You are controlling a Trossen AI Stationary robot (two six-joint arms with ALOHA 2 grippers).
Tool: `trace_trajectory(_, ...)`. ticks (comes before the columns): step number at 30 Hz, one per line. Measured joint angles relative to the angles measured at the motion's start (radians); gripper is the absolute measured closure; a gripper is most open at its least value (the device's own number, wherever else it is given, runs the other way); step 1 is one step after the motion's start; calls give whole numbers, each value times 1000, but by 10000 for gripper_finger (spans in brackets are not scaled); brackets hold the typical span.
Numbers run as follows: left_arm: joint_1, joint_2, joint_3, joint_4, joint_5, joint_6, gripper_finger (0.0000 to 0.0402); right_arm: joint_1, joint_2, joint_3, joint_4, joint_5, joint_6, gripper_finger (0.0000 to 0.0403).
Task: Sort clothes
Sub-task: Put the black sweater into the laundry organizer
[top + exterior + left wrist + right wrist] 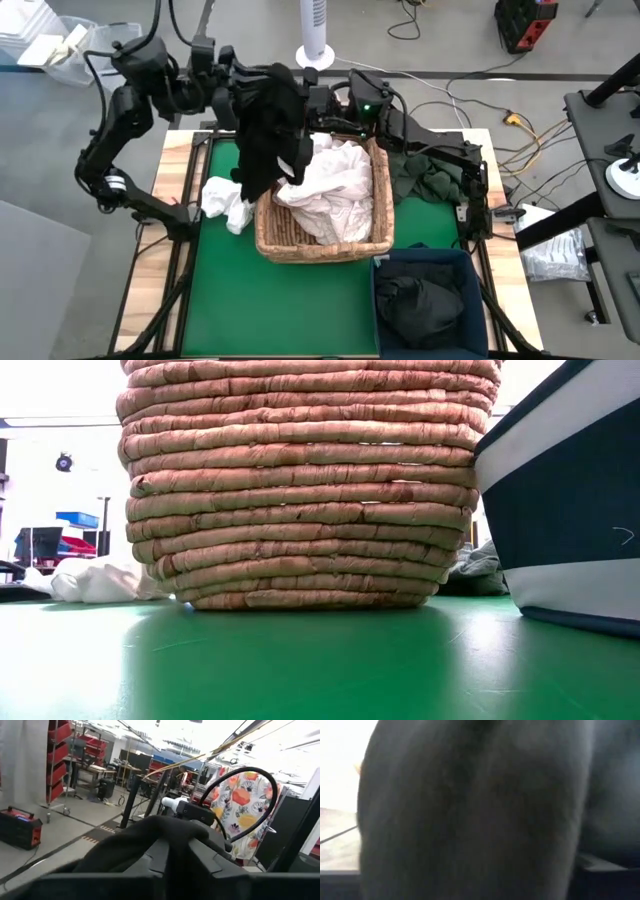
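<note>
A black garment (268, 130) hangs high over the far left corner of the tan wicker basket (325, 205). My left gripper (243, 88) is shut on the garment's top, and the cloth drapes over its fingers in the left wrist view (150, 840). My right gripper (320, 100) is right beside the garment's top on its right side. Black cloth (480, 810) fills the right wrist view. White clothes (335, 185) are heaped in the basket. A white garment (225, 205) lies on the mat left of the basket, and a dark green one (420, 175) lies to its right. My left gripper holds the black garment by its top part (258, 92), coming in level from the table's left, high above the mat. The cloth lies over the fingers and hides the place of contact. The garment hangs below, its lower end (255, 180) by the basket's left rim.
The dark blue bin (430, 295) stands at the near right corner with a black garment (420, 305) inside; in the low view its wall (570, 510) is next to the basket (310, 480). Bare green mat (290, 310) lies near the front edge.
</note>
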Motion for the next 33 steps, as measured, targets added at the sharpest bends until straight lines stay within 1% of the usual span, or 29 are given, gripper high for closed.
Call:
trace_trajectory(2, 0, -2, 0, -8, -7, 3, 347, 0, -1, 0, -11, 0, -2, 227)
trace_trajectory(6, 0, -22, 0, -16, -36, 12, 283, 0, -12, 0, -48, 0, -21, 354)
trace_trajectory(7, 0, -29, 0, -21, -36, 13, 266, 0, -17, 0, -60, -1, -36, 372)
trace_trajectory(11, 0, -62, 0, -56, -35, 26, 204, 4, -44, -1, -84, -2, -46, 379)
trace_trajectory(14, 0, -82, 0, -111, -36, 37, 175, 6, -79, -2, -92, -2, -46, 381)
trace_trajectory(16, 0, -92, 0, -143, -47, 37, 164, 6, -111, -2, -113, -2, -46, 382)
trace_trajectory(22, 1, -133, 0, -155, -58, 28, 150, 6, -212, -2, -198, 0, -43, 383)
trace_trajectory(26, 1, -156, 1, -171, -120, 26, 150, 6, -288, -1, -268, 0, 8, 384)
trace_trajectory(29, 1, -163, 1, -184, -144, 26, 150, 6, -345, -1, -325, -9, 41, 384)
trace_trajectory(33, 1, -171, 1, -209, -153, 37, 150, 6, -408, -1, -339, -111, 160, 384)
